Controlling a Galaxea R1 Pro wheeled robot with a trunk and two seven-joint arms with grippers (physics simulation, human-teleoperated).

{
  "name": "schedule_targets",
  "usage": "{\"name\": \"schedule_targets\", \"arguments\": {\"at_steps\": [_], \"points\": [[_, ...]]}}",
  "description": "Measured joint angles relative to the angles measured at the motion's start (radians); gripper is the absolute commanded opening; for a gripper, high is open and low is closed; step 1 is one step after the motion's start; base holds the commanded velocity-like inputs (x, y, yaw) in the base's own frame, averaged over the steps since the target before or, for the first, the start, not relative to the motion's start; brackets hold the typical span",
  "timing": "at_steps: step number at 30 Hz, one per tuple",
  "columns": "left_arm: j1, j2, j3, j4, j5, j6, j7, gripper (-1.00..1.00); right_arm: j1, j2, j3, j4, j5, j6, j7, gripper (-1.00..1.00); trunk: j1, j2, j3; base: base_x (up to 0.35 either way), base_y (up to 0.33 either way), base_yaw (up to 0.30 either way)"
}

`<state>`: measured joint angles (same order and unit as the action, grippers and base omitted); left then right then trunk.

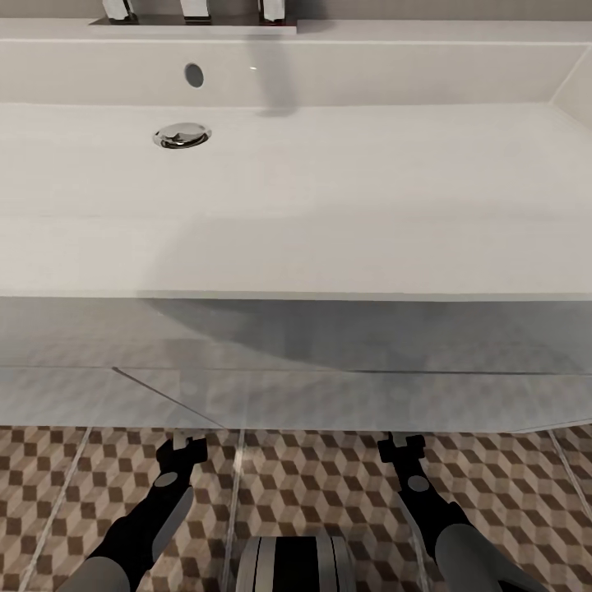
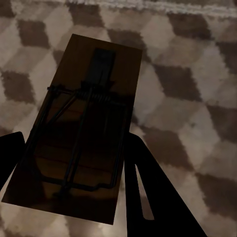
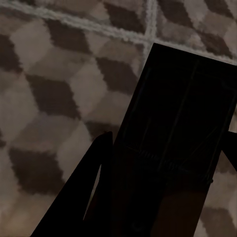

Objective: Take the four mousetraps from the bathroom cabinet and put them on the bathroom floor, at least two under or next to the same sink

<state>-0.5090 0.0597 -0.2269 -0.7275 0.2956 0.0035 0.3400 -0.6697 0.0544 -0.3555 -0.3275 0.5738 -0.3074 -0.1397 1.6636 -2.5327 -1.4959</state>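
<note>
**Both grippers hold mousetraps at the sink's front edge**

The left gripper (image 2: 74,163) has its fingers (image 2: 148,197) closed on either side of a mousetrap (image 2: 84,118), wire parts showing on top. The right gripper (image 3: 158,187) likewise clamps a second mousetrap (image 3: 182,113) (too dark to read detail). Both hang over the bathroom floor (image 1: 312,485), just before the wide white sink (image 1: 329,181) with its chrome drain (image 1: 182,136).
</note>
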Motion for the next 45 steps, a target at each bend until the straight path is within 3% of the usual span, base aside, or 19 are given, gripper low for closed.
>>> {"name": "schedule_targets", "arguments": {"at_steps": [45], "points": [[0.000, 0.005, 0.004, -0.044, -0.001, -0.001, 0.007, -1.00, -0.011, 0.000, -0.002, -0.009, -0.001, 0.011, 0.002, -1.00, 0.000, 0.000, 0.000, 0.000, 0.000, 0.000]]}}
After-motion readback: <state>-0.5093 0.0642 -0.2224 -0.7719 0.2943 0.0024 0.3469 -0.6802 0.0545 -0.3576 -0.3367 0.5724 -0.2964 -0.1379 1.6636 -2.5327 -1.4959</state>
